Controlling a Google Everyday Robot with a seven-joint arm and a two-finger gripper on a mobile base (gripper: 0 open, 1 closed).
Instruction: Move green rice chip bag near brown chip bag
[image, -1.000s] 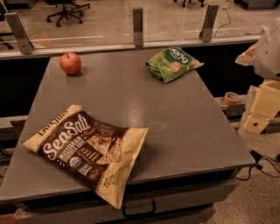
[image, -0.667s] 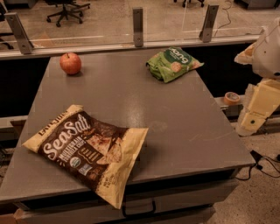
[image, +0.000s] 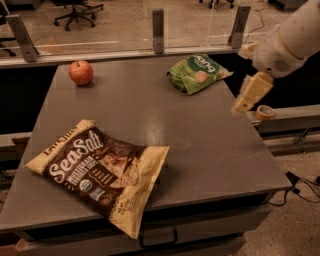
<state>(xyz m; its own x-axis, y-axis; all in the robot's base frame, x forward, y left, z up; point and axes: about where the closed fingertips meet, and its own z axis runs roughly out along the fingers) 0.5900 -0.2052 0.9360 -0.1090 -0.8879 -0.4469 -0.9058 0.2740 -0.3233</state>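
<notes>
1. We see the gripper (image: 246, 98) hanging over the right edge of the table (image: 210, 145), empty; it is wide open.
2. The green bag (image: 196, 73) lies flat near the far right corner, well apart from the brown bag (image: 102, 170), which sprawls over the near left corner.
3. From the gripper, the green bag lies to the left in the view and farther back, near but not touching.
4. Its long axis runs slantwise, from its left end up to a right end nearest the far edge.
5. We judge the reach is not yet made: the arm must go leftward and back, then down.
6. An apple (image: 81, 72) sits at the far left, clear of that path.
</notes>
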